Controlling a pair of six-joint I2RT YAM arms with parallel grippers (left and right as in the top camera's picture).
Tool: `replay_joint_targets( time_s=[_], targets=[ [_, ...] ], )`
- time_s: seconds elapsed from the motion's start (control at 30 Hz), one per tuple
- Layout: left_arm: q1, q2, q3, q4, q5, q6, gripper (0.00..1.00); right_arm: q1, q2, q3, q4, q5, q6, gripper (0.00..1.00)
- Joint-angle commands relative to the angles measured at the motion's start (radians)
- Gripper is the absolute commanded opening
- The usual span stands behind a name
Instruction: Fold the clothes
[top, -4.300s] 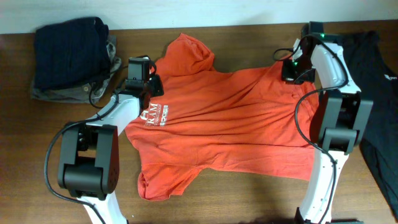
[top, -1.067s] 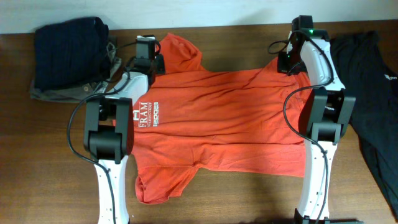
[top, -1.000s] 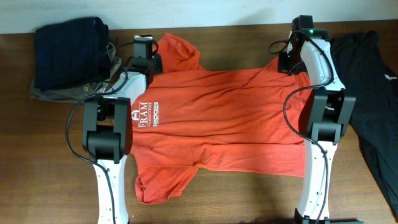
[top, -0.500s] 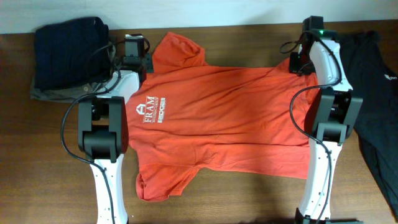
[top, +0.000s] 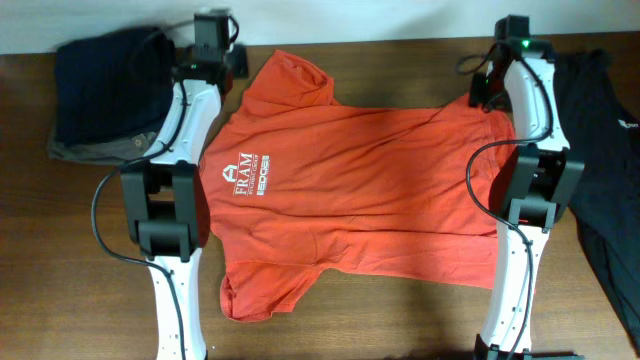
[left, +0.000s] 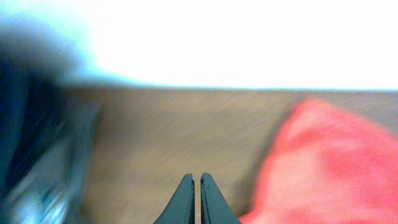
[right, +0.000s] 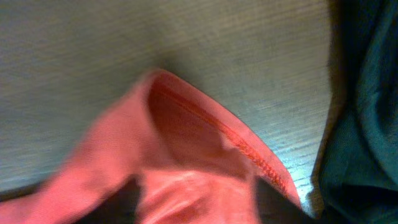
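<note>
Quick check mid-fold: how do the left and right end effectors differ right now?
The left end effector is shut, fingers together with nothing between them; the right end effector is open, fingers spread. The left is over bare table beside a sleeve of the T-shirt; the right has a stitched edge of the T-shirt between its fingers. Both sit at the table's far side, at opposite ends of the T-shirt.

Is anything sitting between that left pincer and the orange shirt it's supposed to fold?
Nothing visible. The left pincer, shut and empty, hangs over bare wooden table just beside the orange T-shirt's sleeve. The folded navy garment lies on its other side, out of the way.
</note>
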Motion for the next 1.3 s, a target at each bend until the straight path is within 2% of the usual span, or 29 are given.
replay_joint_targets(
  time_s=[0.0, 0.1, 0.2, 0.43, 0.67, 0.8, 0.9, 0.97, 1.07, 1.27],
  targets=[
    [-0.045, -0.002, 0.037, 0.029, 0.175, 0.014, 0.06, -0.002, 0.002, 0.112, -0.04, -0.148, 0.016, 0.89],
    [-0.067, 0.016, 0.037, 0.056, 0.175, 0.02, 0.07, 0.005, 0.002, 0.172, -0.107, -0.221, 0.015, 0.95],
    [-0.085, 0.055, 0.037, 0.097, 0.175, 0.02, 0.16, 0.022, 0.002, 0.216, -0.187, -0.273, 0.015, 0.97],
    [-0.095, 0.166, 0.037, 0.149, 0.161, 0.019, 0.14, 0.081, 0.002, 0.238, -0.329, -0.299, 0.011, 0.96],
    [-0.09, 0.217, 0.037, 0.148, 0.13, 0.019, 0.09, 0.122, 0.002, 0.238, -0.378, -0.299, 0.006, 0.85],
    [-0.084, 0.226, 0.037, 0.149, 0.129, 0.019, 0.01, 0.129, 0.002, 0.238, -0.393, -0.298, 0.006, 0.82],
    [-0.081, 0.23, 0.037, 0.145, 0.122, 0.019, 0.01, 0.126, 0.002, 0.238, -0.401, -0.282, 0.006, 0.8],
    [-0.08, 0.23, 0.037, 0.141, 0.095, 0.019, 0.01, 0.126, 0.002, 0.237, -0.404, -0.259, 0.006, 0.71],
    [-0.072, 0.23, 0.037, 0.132, 0.066, 0.02, 0.01, 0.126, 0.002, 0.237, -0.413, -0.245, 0.006, 0.63],
    [-0.035, 0.243, 0.037, 0.121, 0.066, 0.019, 0.01, 0.127, 0.002, 0.237, -0.447, -0.245, 0.006, 0.61]
  ],
)
